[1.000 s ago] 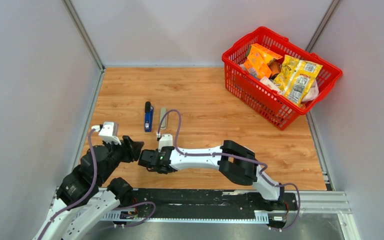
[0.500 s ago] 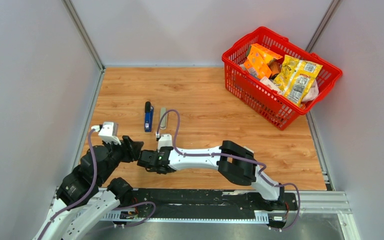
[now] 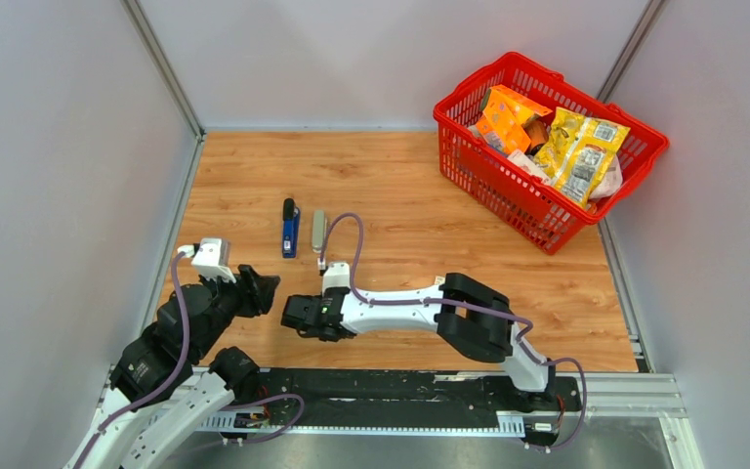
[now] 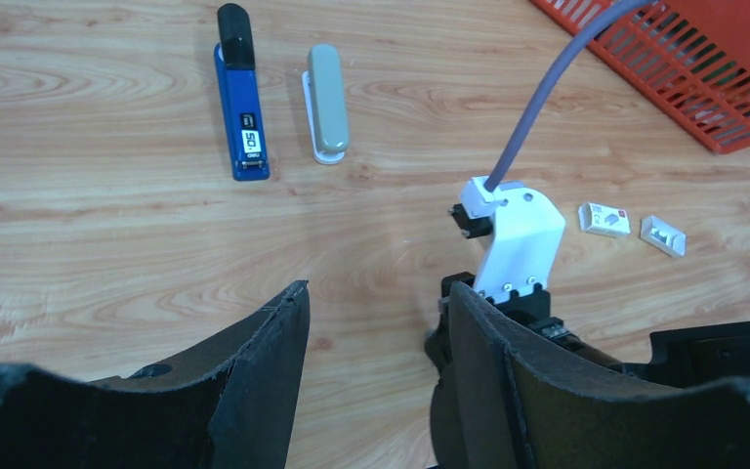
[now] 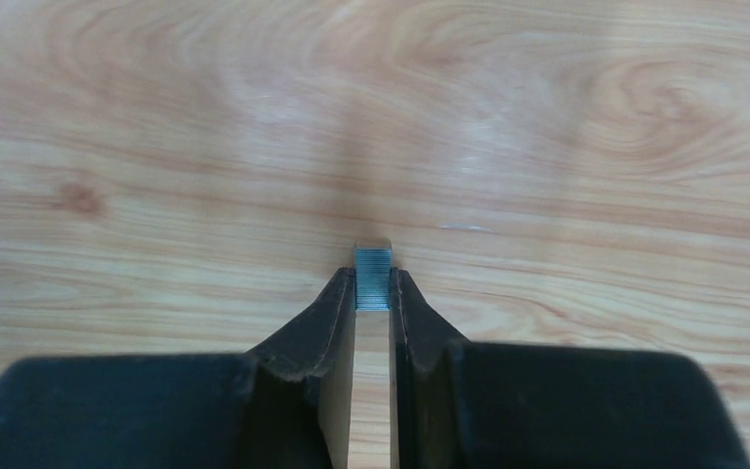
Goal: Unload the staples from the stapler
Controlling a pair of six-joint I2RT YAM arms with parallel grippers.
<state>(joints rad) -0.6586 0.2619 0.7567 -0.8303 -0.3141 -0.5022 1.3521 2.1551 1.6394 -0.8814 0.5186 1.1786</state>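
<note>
My right gripper (image 5: 372, 280) is shut on a short grey strip of staples (image 5: 372, 266), pinched between its fingertips just above the wooden tabletop. In the top view the right gripper (image 3: 293, 315) is low near the table's front left. A blue stapler (image 3: 291, 228) with a black end lies farther back, and a grey-beige stapler-like piece (image 3: 318, 231) lies beside it. Both also show in the left wrist view, the blue stapler (image 4: 242, 127) and the grey piece (image 4: 327, 103). My left gripper (image 4: 376, 293) is open and empty, just left of the right wrist.
A red basket (image 3: 488, 181) full of snack packets stands at the back right. Two small white boxes (image 4: 605, 218) (image 4: 664, 235) lie on the wood beside the right arm. Grey walls close in the table on the left, back and right.
The right jaws have closed in onto the staple strip, and the right wrist has shifted slightly to the right. The left arm has not moved.
</note>
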